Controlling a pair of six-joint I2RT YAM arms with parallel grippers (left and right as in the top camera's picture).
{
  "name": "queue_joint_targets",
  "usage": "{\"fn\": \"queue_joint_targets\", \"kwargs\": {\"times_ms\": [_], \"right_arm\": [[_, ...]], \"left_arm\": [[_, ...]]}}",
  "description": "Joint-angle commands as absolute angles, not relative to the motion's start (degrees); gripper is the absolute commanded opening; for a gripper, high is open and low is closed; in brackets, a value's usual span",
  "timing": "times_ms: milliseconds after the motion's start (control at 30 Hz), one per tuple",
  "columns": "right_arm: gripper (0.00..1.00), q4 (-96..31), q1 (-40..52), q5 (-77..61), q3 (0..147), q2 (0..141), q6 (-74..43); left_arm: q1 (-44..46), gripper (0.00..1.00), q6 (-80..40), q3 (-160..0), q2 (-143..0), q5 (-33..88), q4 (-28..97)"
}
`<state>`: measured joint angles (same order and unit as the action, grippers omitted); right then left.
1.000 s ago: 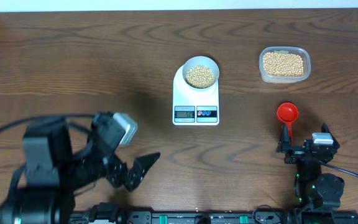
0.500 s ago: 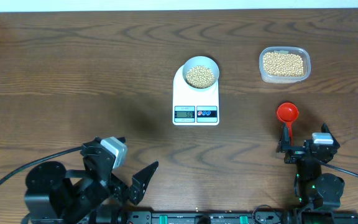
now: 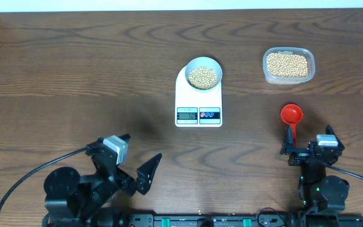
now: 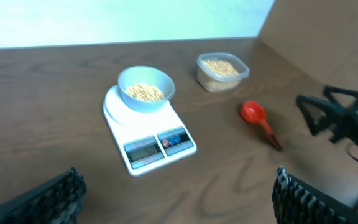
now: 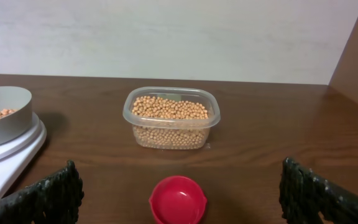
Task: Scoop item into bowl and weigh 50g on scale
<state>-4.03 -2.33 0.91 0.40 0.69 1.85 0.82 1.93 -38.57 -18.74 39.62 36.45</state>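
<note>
**Tan soybeans sit on the scale, and you can read the weight**

Both of your arms are empty. The left pincer (image 4: 178, 198) stands with its fingers wide apart, and so does the right pincer (image 3: 309, 146). The soybeans (image 3: 203, 77) you care about lie in the pale blue-grey bowl (image 3: 194, 63). It rests on the white scale (image 3: 198, 101), well ahead of the left pincer and far ahead-left of the right one.

The first thing to check is the display (image 3: 187, 115), which reads about fifty grams.

If more is needed, the red scoop (image 3: 291, 114) lies empty on the tabletop (image 3: 74, 69), just ahead of the right pincer with its handle pointing back toward it. That handle is thin and lies flat, so a shallow or off-centre pinch would probably skid it or flip the cup.

The clear tub (image 3: 265, 66) sits beyond the scoop and looks light. A hard dig may shove it rather than fill the scoop.

Round beans roll, so a tilted carry could scatter them. A full scoop could also overshoot the target, and any knock on the scale would spoil the reading.
</note>
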Motion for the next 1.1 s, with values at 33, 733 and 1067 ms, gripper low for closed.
{"fn": "queue_joint_targets", "kwargs": {"times_ms": [33, 733, 1067], "right_arm": [[0.99, -4.21, -1.98, 1.37, 0.32, 0.27, 0.89], [0.99, -4.21, -1.98, 1.34, 0.32, 0.27, 0.89], [0.99, -4.21, -1.98, 1.34, 0.32, 0.27, 0.89]], "left_arm": [[0.89, 0.98, -2.22, -32.18, -16.38, 33.56, 30.09], [-0.21, 0.98, -11.88, -12.36, -0.05, 10.48, 18.02], [-0.86, 0.98, -11.07, -4.34, -0.05, 2.28, 7.86]]}}
